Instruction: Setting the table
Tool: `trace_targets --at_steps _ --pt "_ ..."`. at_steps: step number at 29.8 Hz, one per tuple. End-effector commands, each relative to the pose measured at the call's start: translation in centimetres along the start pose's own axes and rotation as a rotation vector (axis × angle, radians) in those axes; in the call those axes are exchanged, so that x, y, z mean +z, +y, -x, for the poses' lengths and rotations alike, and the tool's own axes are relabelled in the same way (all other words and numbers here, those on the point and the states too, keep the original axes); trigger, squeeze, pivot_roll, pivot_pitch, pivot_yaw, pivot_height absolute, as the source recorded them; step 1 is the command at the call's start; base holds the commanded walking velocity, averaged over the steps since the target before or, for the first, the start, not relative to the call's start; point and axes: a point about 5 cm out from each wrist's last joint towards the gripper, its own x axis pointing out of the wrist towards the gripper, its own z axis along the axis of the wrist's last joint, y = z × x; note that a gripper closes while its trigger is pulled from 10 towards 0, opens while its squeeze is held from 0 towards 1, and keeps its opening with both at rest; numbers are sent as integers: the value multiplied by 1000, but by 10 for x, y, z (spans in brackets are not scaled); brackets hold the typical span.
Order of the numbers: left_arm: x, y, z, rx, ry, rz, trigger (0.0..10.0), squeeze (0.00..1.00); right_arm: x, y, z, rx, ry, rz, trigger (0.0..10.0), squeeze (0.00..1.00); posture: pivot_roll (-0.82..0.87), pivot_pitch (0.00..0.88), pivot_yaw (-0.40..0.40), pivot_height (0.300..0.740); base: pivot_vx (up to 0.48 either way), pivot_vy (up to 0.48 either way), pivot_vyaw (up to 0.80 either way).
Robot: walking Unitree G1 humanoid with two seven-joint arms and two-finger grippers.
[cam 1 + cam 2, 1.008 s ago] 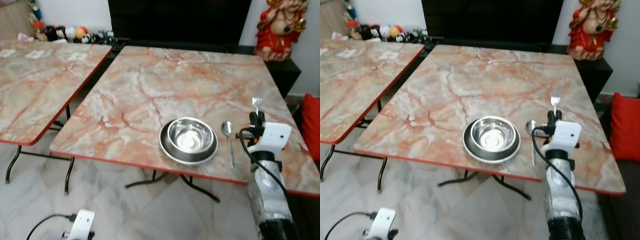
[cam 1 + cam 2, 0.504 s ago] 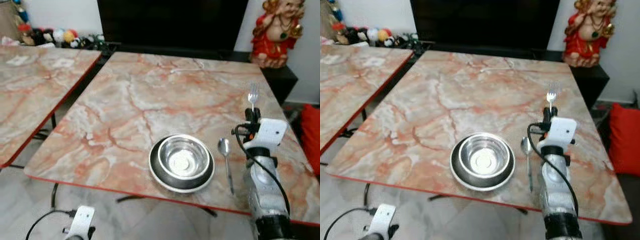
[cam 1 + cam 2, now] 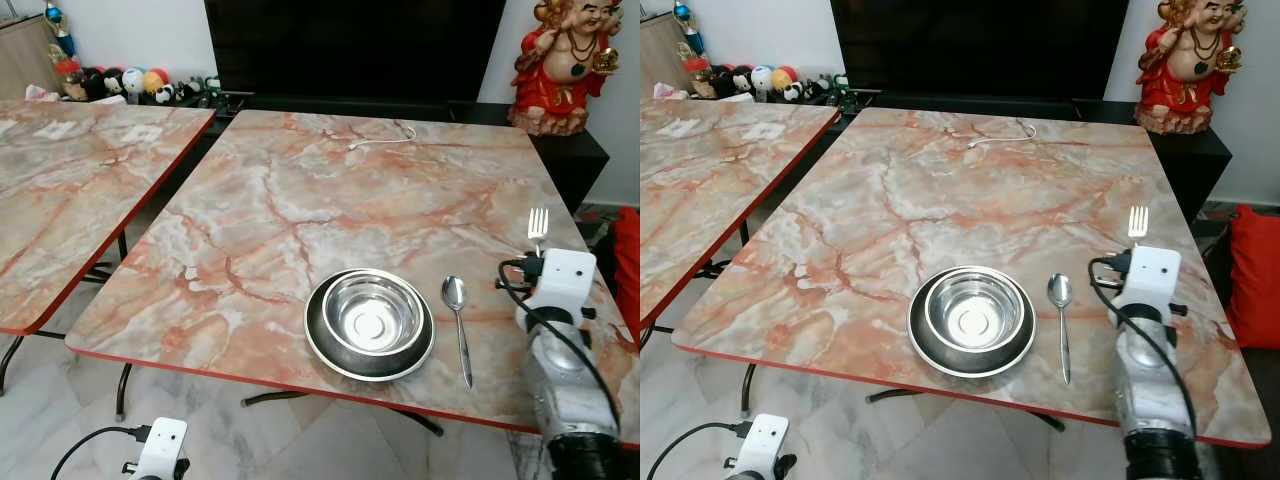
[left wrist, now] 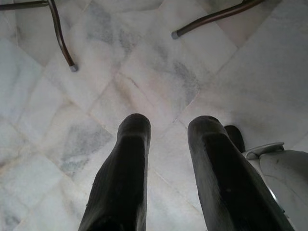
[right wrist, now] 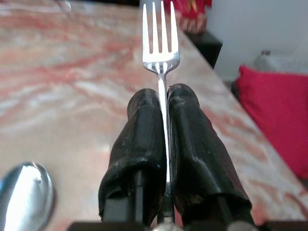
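Fork point(image 5: 160, 36) is clamped level in the closed jaws of the right gripper point(image 5: 163, 103) over the table point(image 3: 300, 190) at 3 o'clock of the placed bowl point(image 3: 372, 318) and spoon point(image 3: 458, 315), awaiting placement; left gripper point(image 4: 166, 144) hangs open.

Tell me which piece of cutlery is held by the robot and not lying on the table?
The fork: the right gripper pinches its handle, tines forward. The spoon lies on the table right of the bowl.
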Motion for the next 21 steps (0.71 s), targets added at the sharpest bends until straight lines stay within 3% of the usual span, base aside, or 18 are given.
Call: trace_targets --at_steps 1,8,21 --pt "-2 4 1 3 10 -1 10000 0 1 -3 -1 2 29 -13 10000 0 69 0 9 740 0 0 0" --pt "-3 1 1 -7 14 -5 10000 0 -16 8 15 76 149 -47 10000 0 64 0 6 740 0 0 0" --pt "-2 2 1 -7 13 -12 10000 0 -36 16 18 108 273 -56 10000 0 72 0 5 740 0 0 0"
